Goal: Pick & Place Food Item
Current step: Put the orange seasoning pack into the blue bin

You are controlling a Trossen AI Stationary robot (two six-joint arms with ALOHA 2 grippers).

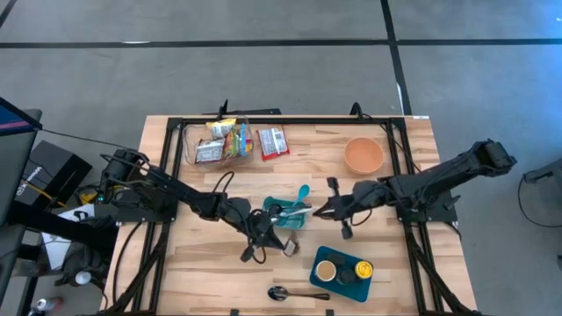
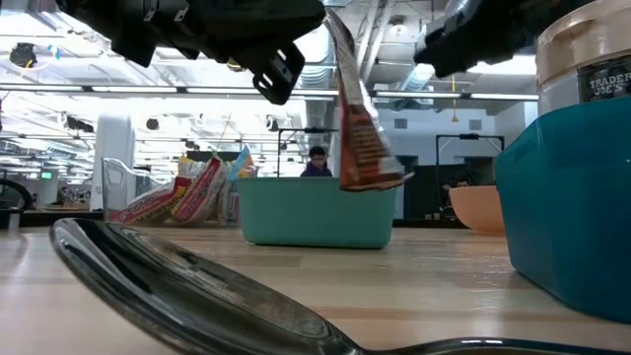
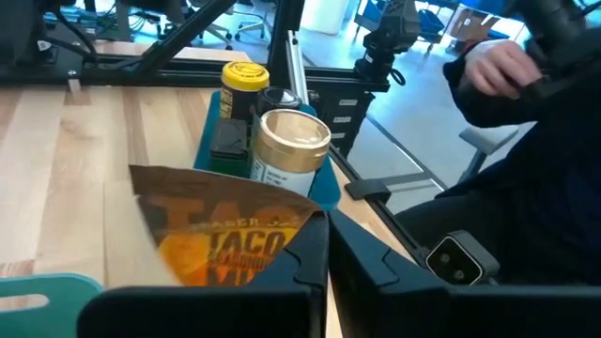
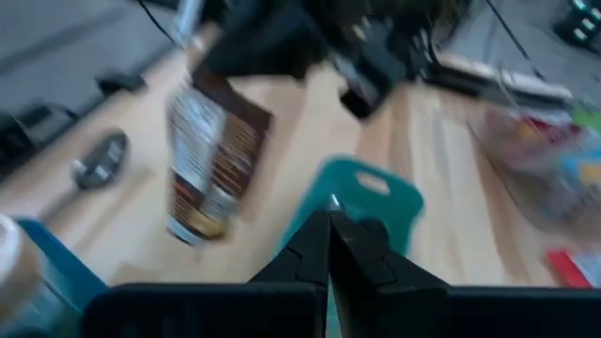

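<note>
The left gripper [image 1: 283,243], jaws closed on a brown-and-orange foil taco seasoning packet [image 2: 357,123], holds it hanging above the table beside the teal plastic bin [image 2: 314,212], while the right gripper [image 1: 318,210], pinched shut and empty, hovers beside that bin.

Left hand [image 3: 328,272] pinches taco packet [image 3: 225,239] near jars [image 3: 286,150].

the right wrist view is smeared; the brown foil packet [image 4: 211,160] has unreadable print. the grey metal spoon [image 2: 187,286] and teal plastic tray [image 2: 572,197] are cropped at the low view's edges.
</note>
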